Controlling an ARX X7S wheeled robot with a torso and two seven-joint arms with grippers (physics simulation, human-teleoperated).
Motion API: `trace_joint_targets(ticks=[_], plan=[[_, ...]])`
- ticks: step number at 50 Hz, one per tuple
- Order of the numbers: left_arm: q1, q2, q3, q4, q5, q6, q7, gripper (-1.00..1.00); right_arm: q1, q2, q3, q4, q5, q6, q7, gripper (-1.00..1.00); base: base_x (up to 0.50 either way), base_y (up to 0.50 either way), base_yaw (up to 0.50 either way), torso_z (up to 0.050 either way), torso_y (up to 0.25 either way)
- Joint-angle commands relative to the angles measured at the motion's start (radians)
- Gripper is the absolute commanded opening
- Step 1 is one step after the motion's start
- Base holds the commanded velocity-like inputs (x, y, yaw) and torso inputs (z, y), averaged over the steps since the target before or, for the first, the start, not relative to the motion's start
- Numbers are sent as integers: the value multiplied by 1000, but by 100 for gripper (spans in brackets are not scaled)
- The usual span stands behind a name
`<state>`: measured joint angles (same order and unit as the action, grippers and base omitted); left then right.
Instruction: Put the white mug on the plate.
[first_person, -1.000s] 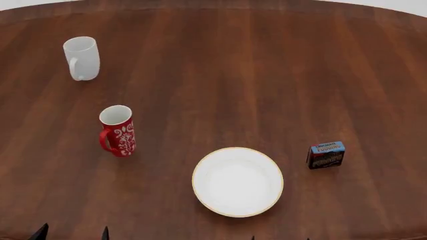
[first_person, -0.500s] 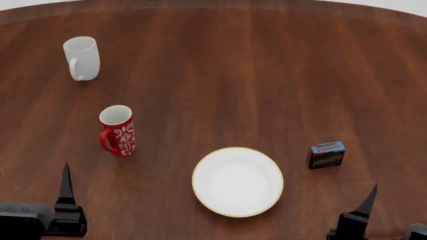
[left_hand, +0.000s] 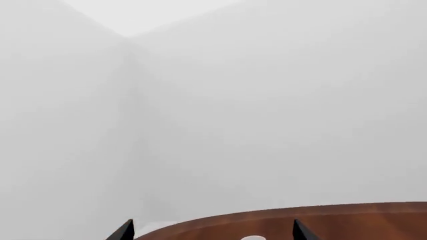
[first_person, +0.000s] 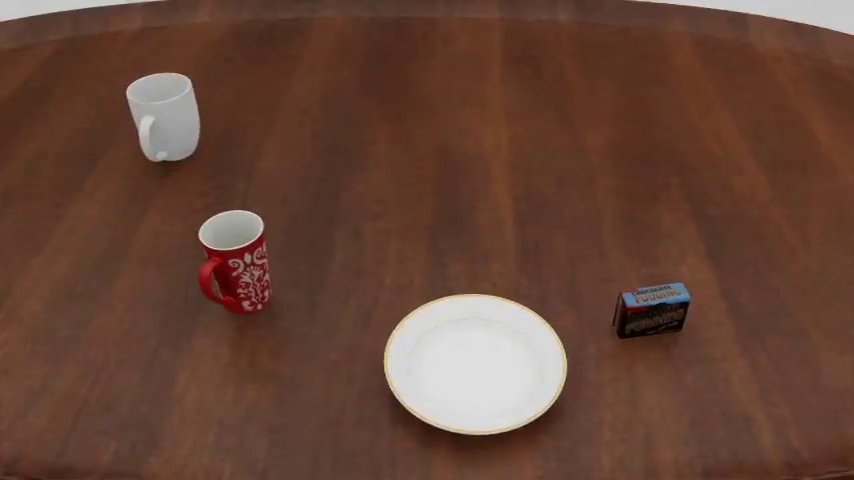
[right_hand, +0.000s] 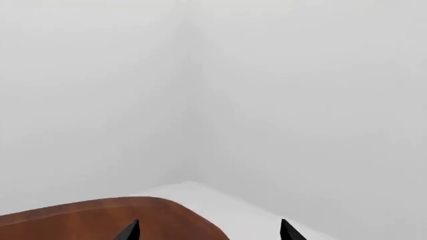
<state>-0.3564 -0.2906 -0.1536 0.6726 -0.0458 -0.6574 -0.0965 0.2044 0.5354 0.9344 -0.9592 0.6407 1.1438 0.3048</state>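
In the head view the white mug stands upright at the table's far left, its handle turned toward the near side. The plate, white with a thin gold rim, lies near the front middle with nothing on it. Neither arm shows in the head view. The left gripper is open, only its two dark fingertips showing, wide apart over the table's rim. The right gripper is open too, its tips spread above the table's edge. Both wrist views look out at blank grey walls.
A red mug with a white floral pattern stands between the white mug and the plate. A small dark box with a blue top sits right of the plate. The round brown wooden table carries them all.
Half a second ago both grippers stood in the head view's bottom corners, fingers pointing up. They have since dropped out of that view. The things on the table have not moved.
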Motion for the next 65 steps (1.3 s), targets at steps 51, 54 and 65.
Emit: trace_joint_targets(ticks=[51, 54, 65], plan=[[-71, 25, -120, 35, -128, -77, 14, 100, -69, 128, 176, -42, 355, 43, 225, 100, 0, 0, 0, 0, 0], [-74, 34, -138, 30, -137, -82, 5, 100, -69, 131, 173, -41, 360, 41, 230, 100, 0, 0, 0, 0, 0], [-64, 34, -152, 32, -156, -72, 12, 100, -72, 140, 163, -40, 379, 36, 255, 100, 0, 0, 0, 0, 0]])
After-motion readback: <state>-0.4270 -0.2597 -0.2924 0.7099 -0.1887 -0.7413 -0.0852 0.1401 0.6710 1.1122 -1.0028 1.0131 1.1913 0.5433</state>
